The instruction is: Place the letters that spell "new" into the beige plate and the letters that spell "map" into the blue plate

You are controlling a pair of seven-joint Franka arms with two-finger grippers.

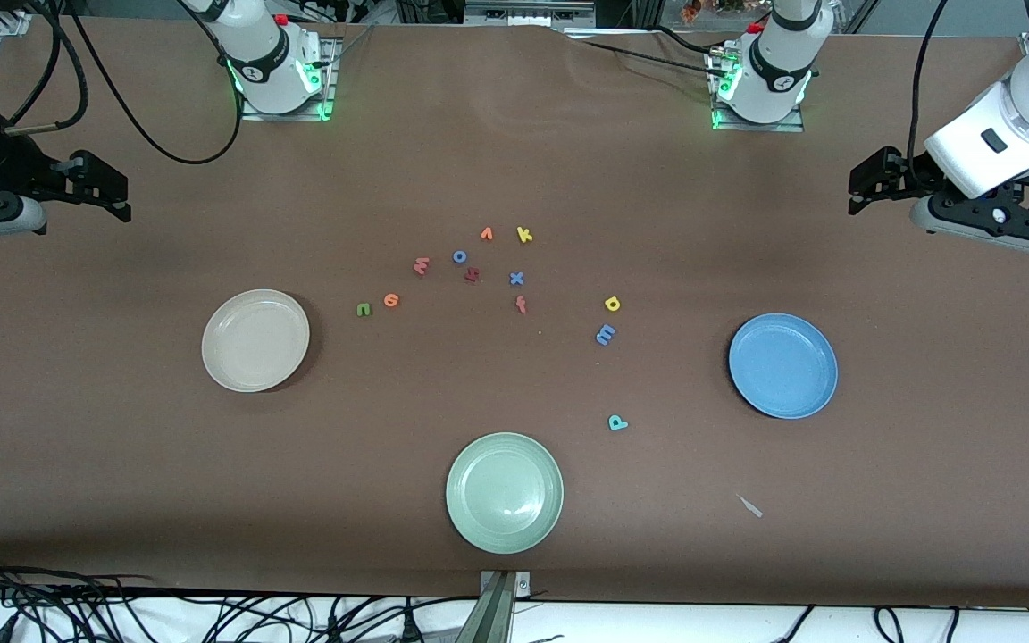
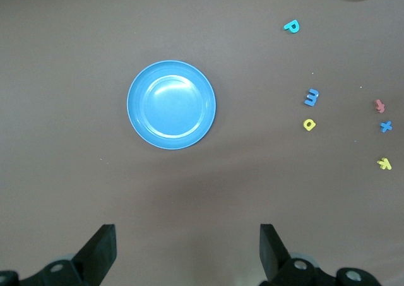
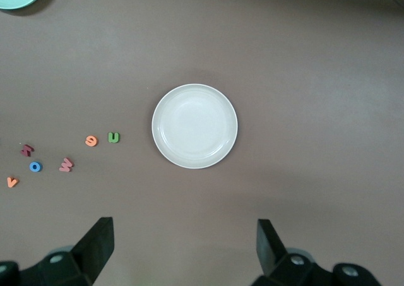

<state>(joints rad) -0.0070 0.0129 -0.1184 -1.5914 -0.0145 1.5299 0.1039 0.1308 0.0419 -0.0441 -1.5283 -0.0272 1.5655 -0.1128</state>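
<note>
foam letters, green n (image 1: 363, 309), orange e (image 1: 391, 301) and salmon w (image 1: 422, 265), lie near the beige plate (image 1: 214, 357); blue m (image 1: 606, 335), yellow a (image 1: 613, 304) and teal p (image 1: 618, 422) near the blue plate (image 1: 823, 393). light, soft, flat: pinch across edges. left gripper (image 2: 188, 251) and right gripper (image 3: 184, 248) hover wide open, empty.

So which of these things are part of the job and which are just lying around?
Job: green n, orange e, salmon w, beige plate, blue m, yellow a, teal p, blue plate.
Lying about: green plate, k, x, o.
</note>
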